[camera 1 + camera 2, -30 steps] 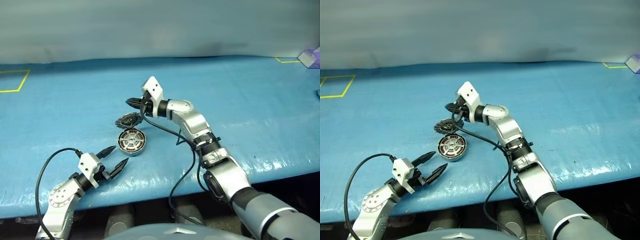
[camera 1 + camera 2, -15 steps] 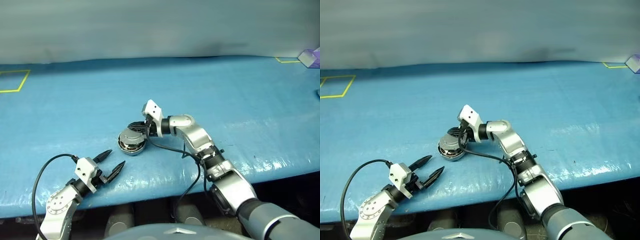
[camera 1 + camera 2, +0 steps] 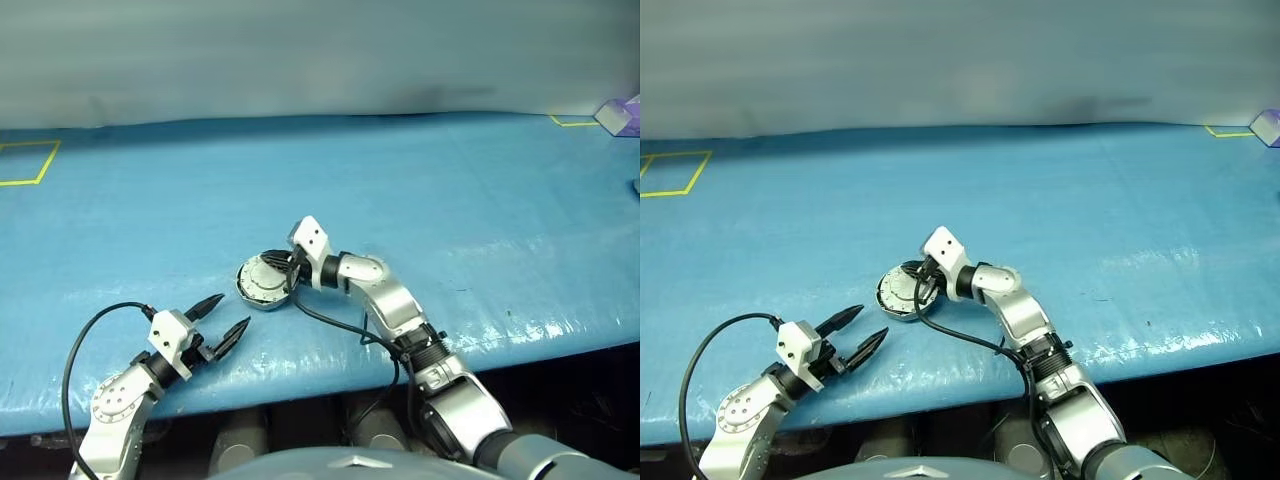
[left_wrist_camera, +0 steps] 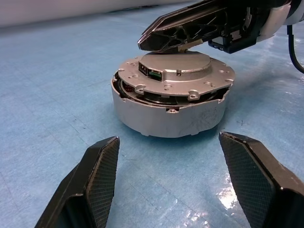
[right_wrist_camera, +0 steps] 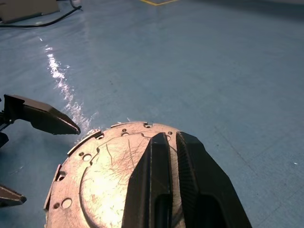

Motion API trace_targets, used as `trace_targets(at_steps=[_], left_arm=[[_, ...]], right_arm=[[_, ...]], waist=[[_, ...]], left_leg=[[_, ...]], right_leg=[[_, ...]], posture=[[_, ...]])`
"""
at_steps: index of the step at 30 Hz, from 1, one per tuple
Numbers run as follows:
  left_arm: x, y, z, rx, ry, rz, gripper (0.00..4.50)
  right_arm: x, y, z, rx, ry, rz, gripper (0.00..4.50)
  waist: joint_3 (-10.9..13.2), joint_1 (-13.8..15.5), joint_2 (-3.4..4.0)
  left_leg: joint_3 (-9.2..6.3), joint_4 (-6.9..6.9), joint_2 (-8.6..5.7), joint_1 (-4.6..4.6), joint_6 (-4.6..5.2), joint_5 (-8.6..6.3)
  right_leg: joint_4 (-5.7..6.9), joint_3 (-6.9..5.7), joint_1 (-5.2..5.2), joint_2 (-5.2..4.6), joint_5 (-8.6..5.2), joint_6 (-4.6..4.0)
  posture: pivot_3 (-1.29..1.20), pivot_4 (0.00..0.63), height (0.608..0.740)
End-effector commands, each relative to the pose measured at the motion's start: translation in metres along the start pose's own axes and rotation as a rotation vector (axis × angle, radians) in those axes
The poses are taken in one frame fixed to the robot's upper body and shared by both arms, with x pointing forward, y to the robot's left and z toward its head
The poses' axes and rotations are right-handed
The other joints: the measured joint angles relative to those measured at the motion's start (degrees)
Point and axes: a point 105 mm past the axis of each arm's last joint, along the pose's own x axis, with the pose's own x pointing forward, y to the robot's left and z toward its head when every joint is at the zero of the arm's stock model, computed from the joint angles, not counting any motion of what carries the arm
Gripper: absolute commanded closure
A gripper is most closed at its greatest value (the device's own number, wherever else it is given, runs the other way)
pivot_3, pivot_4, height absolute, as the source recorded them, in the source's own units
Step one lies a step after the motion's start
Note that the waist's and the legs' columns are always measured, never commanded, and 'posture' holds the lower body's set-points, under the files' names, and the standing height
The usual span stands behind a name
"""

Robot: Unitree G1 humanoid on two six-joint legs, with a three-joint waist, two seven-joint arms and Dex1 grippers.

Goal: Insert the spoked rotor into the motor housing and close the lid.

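Observation:
The motor housing (image 4: 166,116) stands on the blue table, a short silver cylinder. The lid (image 4: 175,71) lies on top of it, with a dark gap under its rim. The same lid (image 3: 258,280) faces up in the head views. My right gripper (image 5: 171,135) lies low over the lid, and its fingers (image 4: 190,26) are parted by only a narrow slit with nothing in it. My left gripper (image 3: 233,310) stands open a little nearer the table's front edge, pointing at the housing without touching it. The spoked rotor is hidden.
The right arm's black cable (image 3: 330,315) trails over the table to the right of the housing. The table's front edge (image 3: 300,395) runs close below both grippers. A yellow tape square (image 3: 25,160) marks the far left, and a purple box (image 3: 622,115) sits far right.
The right gripper came down and toward me. The lid, beside the housing a second ago, now lies on top of it. The left gripper stayed in place.

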Motion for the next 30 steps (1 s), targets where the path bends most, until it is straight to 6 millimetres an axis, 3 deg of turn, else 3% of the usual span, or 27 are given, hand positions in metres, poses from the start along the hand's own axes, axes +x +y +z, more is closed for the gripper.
trace_targets(at_steps=[1,5,11,18,30], left_arm=[[0.002,-0.001,0.006,0.024,-0.024,-0.014,0.83],[0.003,-0.003,0.006,0.018,-0.023,-0.025,0.83],[0.005,-0.004,0.006,0.018,-0.023,-0.035,0.83],[0.007,-0.006,0.004,0.011,-0.023,-0.039,0.83],[0.003,-0.006,0.001,0.005,-0.015,-0.019,0.83]], right_arm=[[-0.001,0.014,0.017,-0.028,-0.074,0.048,3.24],[-0.002,0.023,0.016,-0.048,-0.075,0.069,1.92],[-0.001,0.018,0.006,-0.056,-0.043,0.022,0.01],[0.001,0.013,-0.001,-0.055,-0.008,-0.006,0.01],[0.003,0.024,-0.008,-0.147,0.025,0.049,0.01]], waist=[[0.0,-0.03,0.01],[0.01,-0.07,0.01],[0.01,0.0,0.0],[0.01,-0.01,0.0],[0.0,-0.02,0.0]], left_leg=[[0.0,0.0,0.0,0.0,0.0,0.0],[0.0,0.01,0.03,0.0,0.0,0.0],[0.0,0.01,0.02,-0.02,0.0,0.0],[0.01,0.0,0.02,-0.02,0.0,0.0],[0.0,0.0,0.03,-0.01,-0.01,0.0]], right_leg=[[0.0,0.0,0.0,0.0,0.0,0.0],[0.02,0.0,-0.02,0.04,0.0,0.0],[-0.01,0.01,-0.03,0.04,0.0,0.0],[-0.01,0.02,-0.03,0.04,0.0,0.0],[-0.01,0.01,-0.03,0.04,0.0,0.0]], posture=[[0.0,0.15,0.74],[0.0,0.15,0.74],[0.0,0.15,0.74],[0.0,0.15,0.74],[0.0,0.15,0.74]])
